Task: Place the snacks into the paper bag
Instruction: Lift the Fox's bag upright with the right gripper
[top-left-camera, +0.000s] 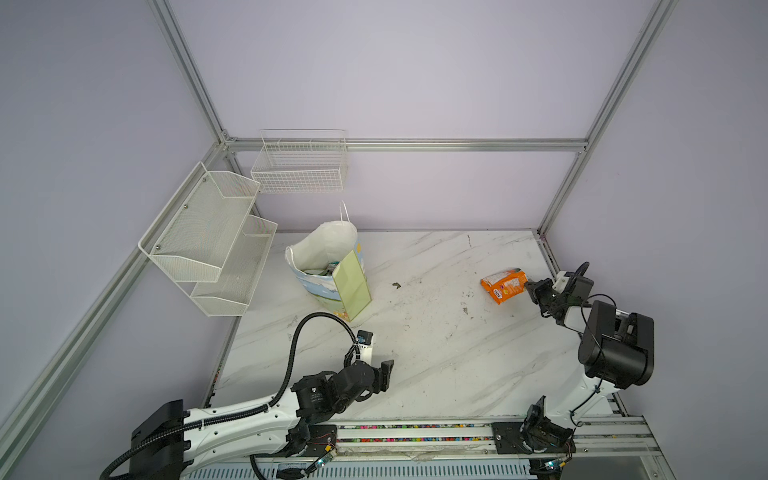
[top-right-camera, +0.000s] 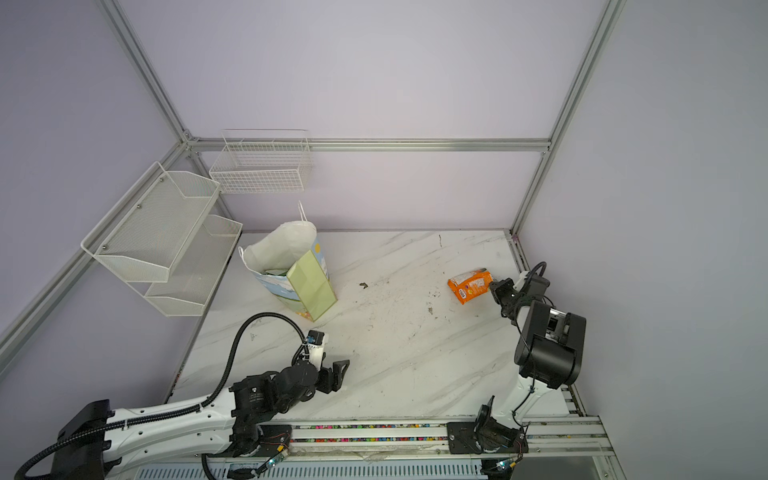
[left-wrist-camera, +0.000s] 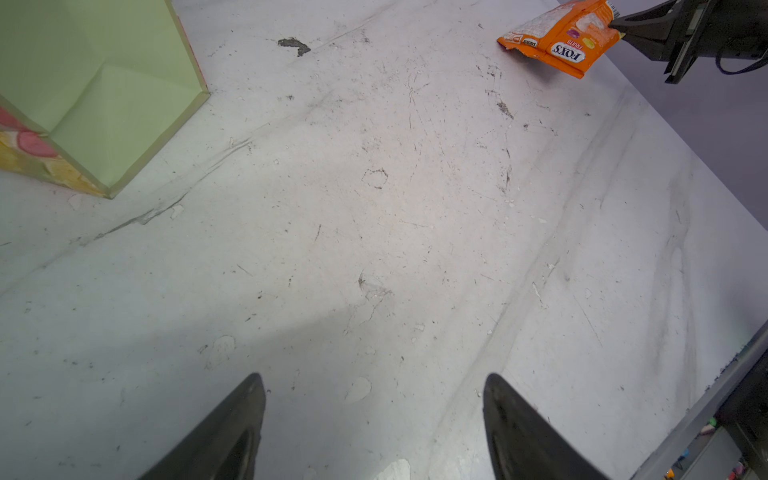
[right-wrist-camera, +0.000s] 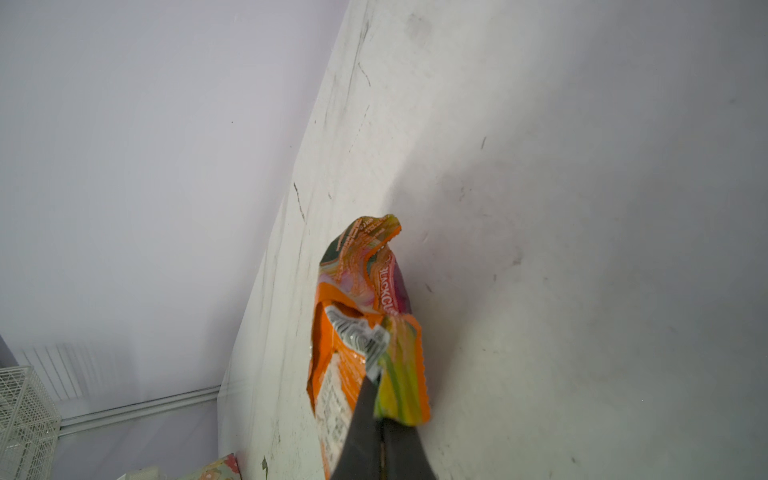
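Top views both show my right claw (top-left-camera: 527, 287) clamped on the 3 o'clock end of the orange packet (top-left-camera: 503, 286), long axis 9-to-3. Paper bag (top-left-camera: 351, 286) stands at 9 o'clock, well apart across the counter (top-left-camera: 436, 340). Left claw (left-wrist-camera: 374, 376) gapes empty, nearer the bag.

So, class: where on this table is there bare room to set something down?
Bare: the middle of the table, between paper bag, left gripper and orange packet. Tight: the bag's corner beside the mesh shelf, and the right edge where the right gripper pinches the packet.
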